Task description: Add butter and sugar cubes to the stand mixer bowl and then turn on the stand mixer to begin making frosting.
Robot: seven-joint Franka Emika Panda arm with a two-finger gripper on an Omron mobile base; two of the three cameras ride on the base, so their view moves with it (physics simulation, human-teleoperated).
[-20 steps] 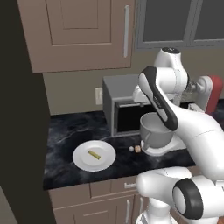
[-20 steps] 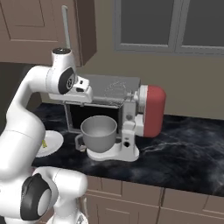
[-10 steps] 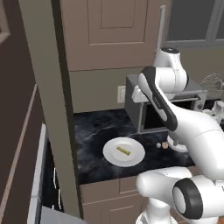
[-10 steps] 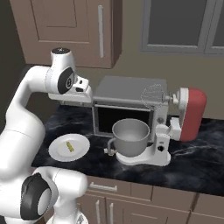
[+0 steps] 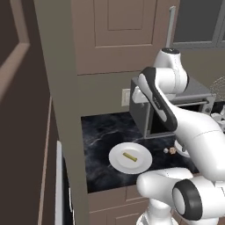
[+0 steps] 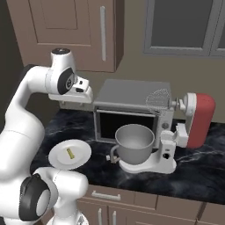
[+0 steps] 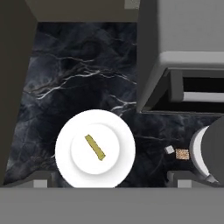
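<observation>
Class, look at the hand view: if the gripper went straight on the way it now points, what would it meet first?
Most likely the white plate holding the butter, or the dark counter beside it; depth is unclear.

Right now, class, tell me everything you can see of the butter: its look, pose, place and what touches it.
The butter is a small, thin, dull-yellow stick with squared ends. It lies flat and slantwise near the middle of the round white plate, its only visible contact. The plate sits on the dark marbled counter, left of the sugar cubes. The butter looks whole.
</observation>
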